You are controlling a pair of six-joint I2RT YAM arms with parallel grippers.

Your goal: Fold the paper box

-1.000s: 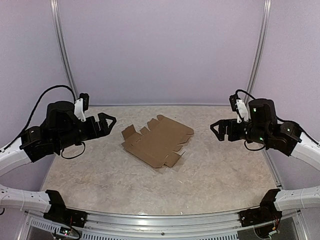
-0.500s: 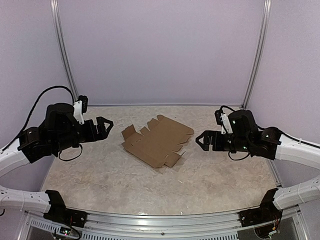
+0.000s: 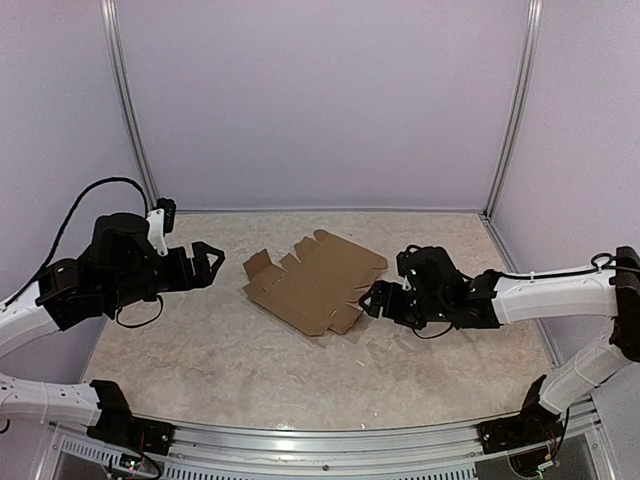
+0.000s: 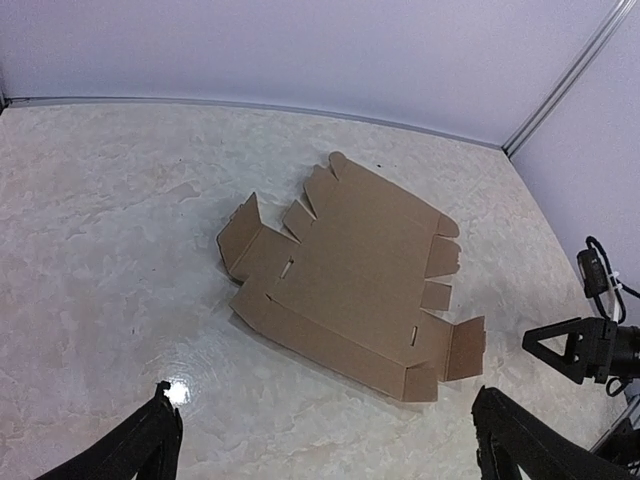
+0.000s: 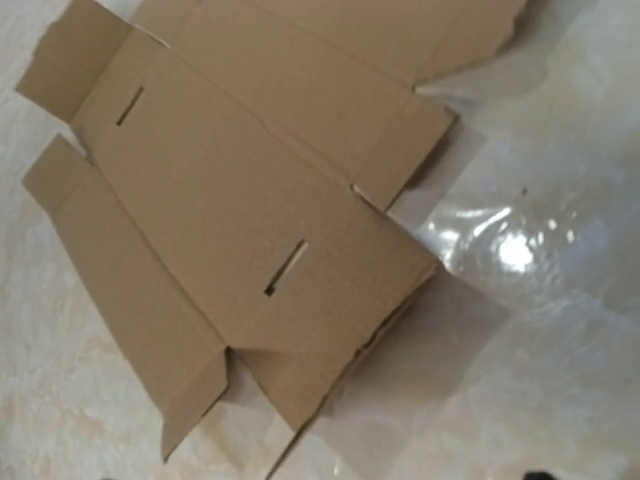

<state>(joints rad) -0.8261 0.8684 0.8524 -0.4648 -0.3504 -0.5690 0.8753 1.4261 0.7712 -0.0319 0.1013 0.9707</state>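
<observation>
Marbled tabletop, lilac walls. Paper box lies flat and unfolded mid-table, flaps out. Left gripper is wide open, empty, hovering well to its left. Right gripper sits low at the sheet's right edge; mostly open, no grip visible.

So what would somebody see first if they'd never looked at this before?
Probably the paper box, a flat brown cardboard cut-out with flaps, lying unfolded in the middle of the pale table. Then the two black arms. The right gripper is low at the cardboard's right edge, and the left gripper hangs open off to the left, well apart from it.
</observation>
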